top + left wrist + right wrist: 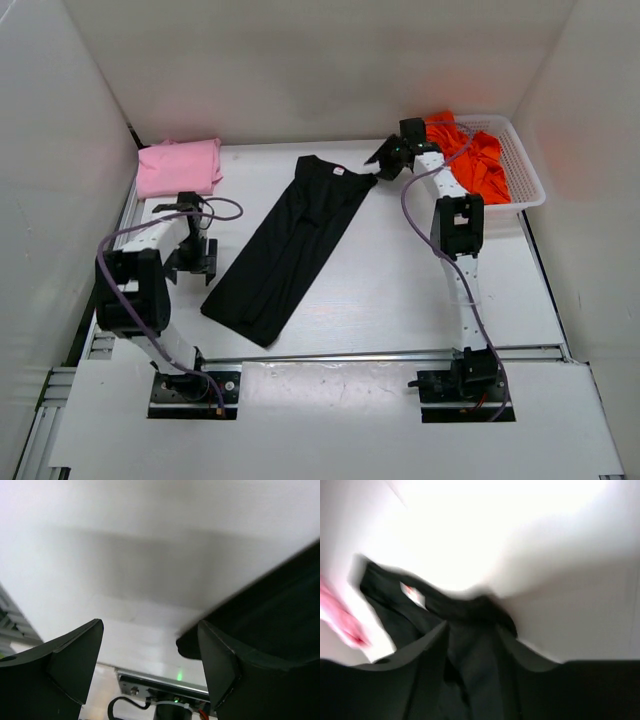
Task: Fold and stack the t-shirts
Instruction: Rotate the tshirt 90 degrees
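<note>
A robot test cell in a lab. Plain white panels (300, 60) wall in a white table (400, 290), with aluminium rails (340, 355) and a left arm (140, 285) and right arm (460, 250) bolted at its near edge

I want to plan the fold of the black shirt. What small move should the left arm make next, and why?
Probably move the left gripper right to the near hem of the black shirt and grip it. Its jaws stand open beside the cloth, and the right gripper is at the collar end.
</note>
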